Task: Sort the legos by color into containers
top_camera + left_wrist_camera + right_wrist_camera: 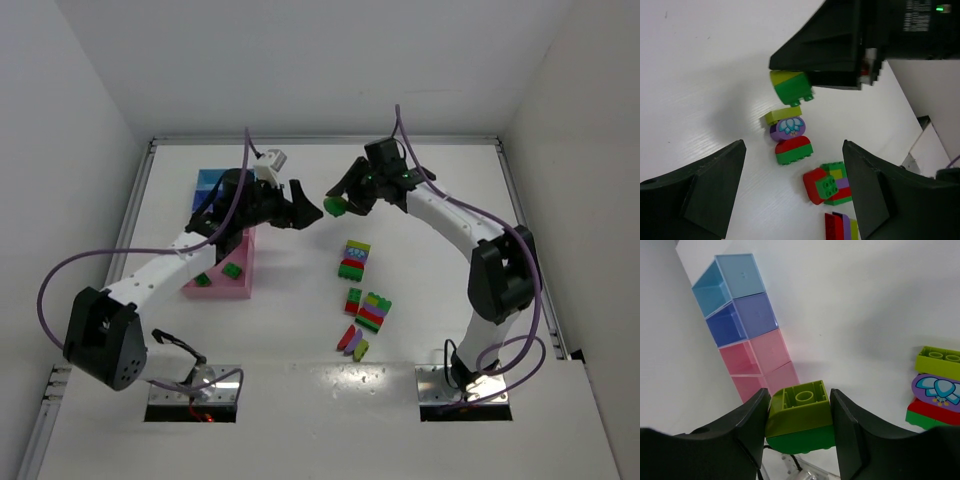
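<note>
**Relative position of the two grippers and the held brick.** The right gripper (799, 407) had its jaws clamped on the side faces of a two-layer brick (800, 415), yellow-green over green. It held the brick clear of the worktop (450, 280), in the space between the two arms.

The left gripper (793, 150) faced the brick with its jaws spread wide and nothing between them. In the left wrist view the brick lay ahead of the gap, just beyond the fingertips and not inside it. The brick's hollow yellow-green underside stood free of the right jaws. This is probably the face a second grip would need in order to part the two colours.

The containers (742, 315) lay on the left arm's side, partly beneath it in the overhead view. Two green bricks (231, 270) sat in the large pink tray (240, 290), so the left arm was the nearer one for any drop. Whether the left jaws matched the brick's height could not be settled from these views.

The other mixed stacks (354, 258) lay on the worktop nearer the right arm.
</note>
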Controlling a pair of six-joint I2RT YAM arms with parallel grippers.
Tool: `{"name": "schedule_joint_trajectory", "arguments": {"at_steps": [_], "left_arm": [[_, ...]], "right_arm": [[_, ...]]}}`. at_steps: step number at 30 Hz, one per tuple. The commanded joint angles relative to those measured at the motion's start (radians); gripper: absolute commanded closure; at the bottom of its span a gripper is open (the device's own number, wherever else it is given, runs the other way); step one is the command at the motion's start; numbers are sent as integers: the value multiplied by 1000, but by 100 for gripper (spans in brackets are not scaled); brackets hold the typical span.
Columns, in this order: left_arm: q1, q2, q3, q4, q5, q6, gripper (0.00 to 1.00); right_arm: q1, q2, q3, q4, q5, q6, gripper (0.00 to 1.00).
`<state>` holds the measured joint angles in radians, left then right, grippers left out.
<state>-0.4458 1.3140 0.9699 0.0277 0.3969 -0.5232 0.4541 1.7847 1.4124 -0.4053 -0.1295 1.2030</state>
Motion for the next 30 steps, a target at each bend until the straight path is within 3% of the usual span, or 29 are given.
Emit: {"name": "schedule_joint_trajectory", "arguments": {"at_steps": [1,10,30], "left_arm": [[-13,37,65,55,-72,-83,15],[-13,109,131,46,-107,-46,17],[-31,159,122,46,-98,-28,17]], "right_arm": [[6,12,65,-12,16,47,100],[15,30,65,-12,-32,87,100],[43,58,83,22,-88,96,100]]}}
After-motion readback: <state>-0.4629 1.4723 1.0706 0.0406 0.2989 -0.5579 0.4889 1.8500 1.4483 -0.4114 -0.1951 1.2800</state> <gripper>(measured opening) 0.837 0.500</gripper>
